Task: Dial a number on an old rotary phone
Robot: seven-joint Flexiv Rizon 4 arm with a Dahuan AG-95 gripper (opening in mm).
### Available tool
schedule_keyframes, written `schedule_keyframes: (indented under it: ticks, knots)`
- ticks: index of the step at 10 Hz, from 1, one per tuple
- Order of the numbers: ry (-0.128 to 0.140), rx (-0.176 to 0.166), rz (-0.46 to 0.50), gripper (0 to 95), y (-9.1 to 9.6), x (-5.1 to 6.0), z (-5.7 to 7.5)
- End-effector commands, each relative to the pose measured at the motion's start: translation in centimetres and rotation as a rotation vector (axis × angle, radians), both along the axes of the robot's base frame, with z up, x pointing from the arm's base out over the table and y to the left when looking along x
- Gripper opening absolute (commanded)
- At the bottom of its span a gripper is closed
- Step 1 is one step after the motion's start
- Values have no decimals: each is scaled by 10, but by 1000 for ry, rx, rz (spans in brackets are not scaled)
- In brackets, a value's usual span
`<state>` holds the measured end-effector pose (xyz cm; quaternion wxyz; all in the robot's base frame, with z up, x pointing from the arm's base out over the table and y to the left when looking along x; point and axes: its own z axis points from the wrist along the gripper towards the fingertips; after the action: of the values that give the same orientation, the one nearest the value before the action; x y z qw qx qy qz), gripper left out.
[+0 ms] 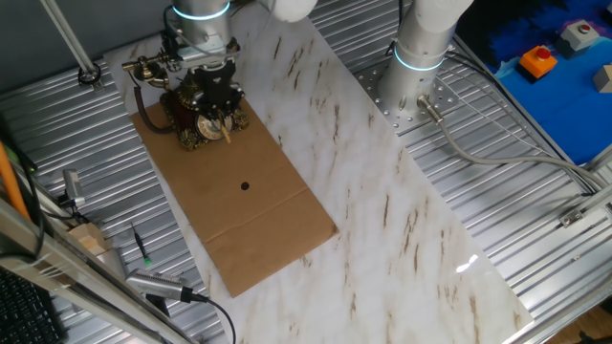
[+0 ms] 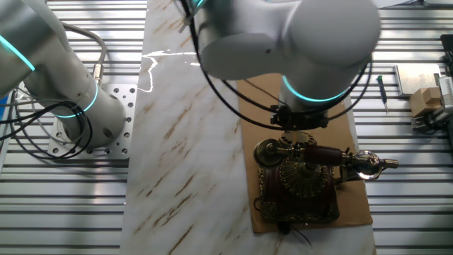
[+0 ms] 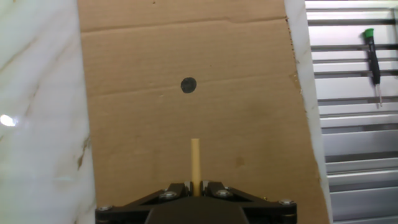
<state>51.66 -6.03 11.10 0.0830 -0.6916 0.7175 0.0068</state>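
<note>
The old rotary phone point(image 1: 203, 107) stands at the far end of a cardboard sheet point(image 1: 251, 215) on the marble table point(image 1: 402, 229), directly under the gripper point(image 3: 196, 190), whose fingers pinch a thin wooden stick point(image 3: 196, 163). I think the stick may slip from a dial hole or drag the light phone.

It was a robotics lab or test cell. Ribbed aluminium decking point(image 1: 497, 191) flanked a marble-look tabletop point(image 1: 382, 220), with the arm's base point(image 1: 413, 91) bolted to a perforated plate away from the tool. A cardboard sheet point(image 1: 258, 220) lay below the tool, a green-capped screwdriver point(image 3: 373, 59) off to its side, cables point(image 2: 28, 134) trailing.
</note>
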Motion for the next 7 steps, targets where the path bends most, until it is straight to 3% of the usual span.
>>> schedule_keyframes:
  ticks: [1,7]
  knots:
    - [-5,2,3,0,1,-2,1]
    - [-25,18,1,0,2,-3,-1]
